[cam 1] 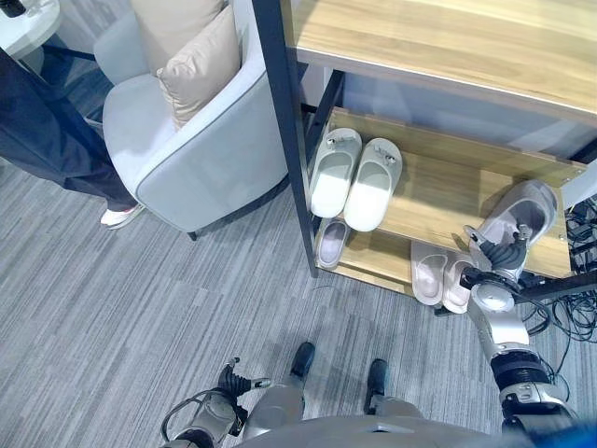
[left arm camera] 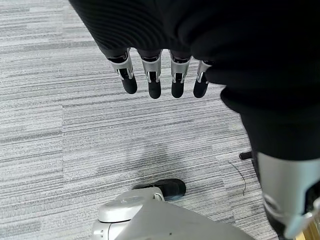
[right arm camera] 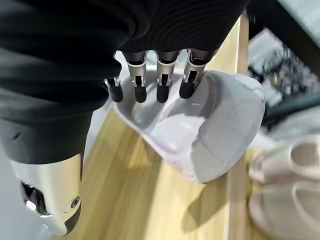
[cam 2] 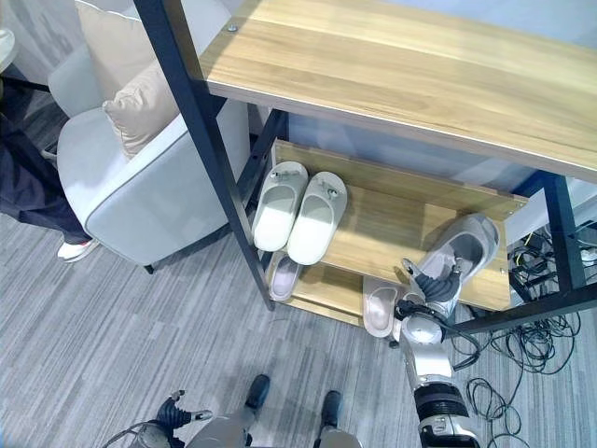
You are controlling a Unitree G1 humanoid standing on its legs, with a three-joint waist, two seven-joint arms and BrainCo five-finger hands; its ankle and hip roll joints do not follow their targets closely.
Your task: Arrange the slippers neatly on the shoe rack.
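A grey slipper point(cam 1: 522, 215) is tilted at the right end of the rack's middle shelf point(cam 1: 448, 187). My right hand point(cam 1: 499, 254) is open at its heel; in the right wrist view the fingers point(right arm camera: 160, 82) reach over the rim of the grey slipper point(right arm camera: 220, 130). A white pair point(cam 1: 354, 177) lies side by side at the left of the same shelf. On the bottom shelf are a single grey slipper point(cam 1: 331, 243) and a beige pair point(cam 1: 438, 273). My left hand point(cam 1: 224, 401) hangs low over the carpet, with its fingers point(left arm camera: 155, 80) relaxed and nothing in it.
A grey armchair point(cam 1: 196, 149) with a beige cushion point(cam 1: 201, 61) stands just left of the rack's dark post point(cam 1: 284, 121). A person in dark trousers point(cam 1: 47, 131) stands at the far left. Cables point(cam 1: 569, 313) lie on the floor right of the rack.
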